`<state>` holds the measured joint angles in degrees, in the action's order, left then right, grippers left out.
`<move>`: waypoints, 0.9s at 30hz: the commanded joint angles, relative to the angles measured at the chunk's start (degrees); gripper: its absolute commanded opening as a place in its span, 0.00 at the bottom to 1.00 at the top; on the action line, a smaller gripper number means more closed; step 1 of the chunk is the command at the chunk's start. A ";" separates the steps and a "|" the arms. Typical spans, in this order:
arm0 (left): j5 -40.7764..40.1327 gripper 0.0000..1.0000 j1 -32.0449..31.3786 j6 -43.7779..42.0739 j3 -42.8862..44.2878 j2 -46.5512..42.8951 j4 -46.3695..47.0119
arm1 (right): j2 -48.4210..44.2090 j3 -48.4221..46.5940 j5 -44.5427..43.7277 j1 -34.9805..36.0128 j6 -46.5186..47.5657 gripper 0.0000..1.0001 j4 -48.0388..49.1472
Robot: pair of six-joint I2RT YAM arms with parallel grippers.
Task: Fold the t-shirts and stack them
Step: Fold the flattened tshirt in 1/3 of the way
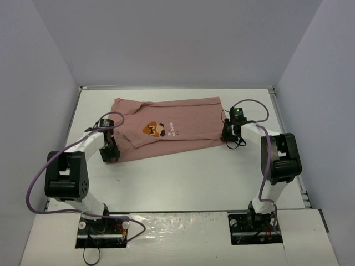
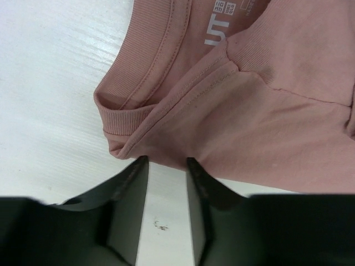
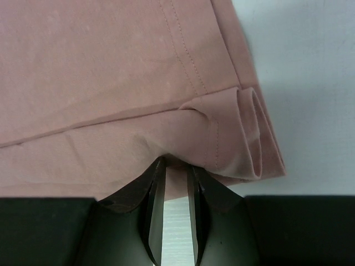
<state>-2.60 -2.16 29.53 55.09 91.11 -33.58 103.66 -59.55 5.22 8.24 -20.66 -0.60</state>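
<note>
The salmon-pink t-shirt (image 1: pixel 188 119) lies flat across the far half of the white table (image 1: pixel 183 177), collar to the left, with its pixel graphic (image 1: pixel 153 129) facing up. My left gripper (image 1: pixel 111 154) sits at the shirt's near left edge. In the left wrist view (image 2: pixel 166 160) its narrowly spaced jaws are open at the fabric edge just below the ribbed collar (image 2: pixel 141 77). My right gripper (image 1: pixel 226 134) is at the near right corner. In the right wrist view (image 3: pixel 176 162) it is shut on the puckered, doubled hem corner (image 3: pixel 244 133).
White walls enclose the table on the left, back and right. The shirt's far edge lies close to the back wall. Bare table surface stretches from the shirt's near edge to the arm bases (image 1: pixel 177 227).
</note>
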 commanded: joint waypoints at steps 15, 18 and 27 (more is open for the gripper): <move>4.49 0.11 1.80 -2.30 0.98 -9.19 -5.18 | -22.09 14.20 -3.29 -3.52 -4.21 0.22 -10.51; 8.37 0.29 1.80 -1.80 3.87 -13.44 -5.25 | -25.29 9.32 -5.42 -3.60 -4.88 0.26 -12.75; 11.94 0.45 0.92 -2.46 7.01 -14.66 -3.90 | -22.65 7.70 -12.38 -5.37 -8.11 0.29 -15.05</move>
<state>7.06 -0.78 27.81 61.52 75.14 -38.04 79.45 -51.44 -3.33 4.05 -26.21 -12.58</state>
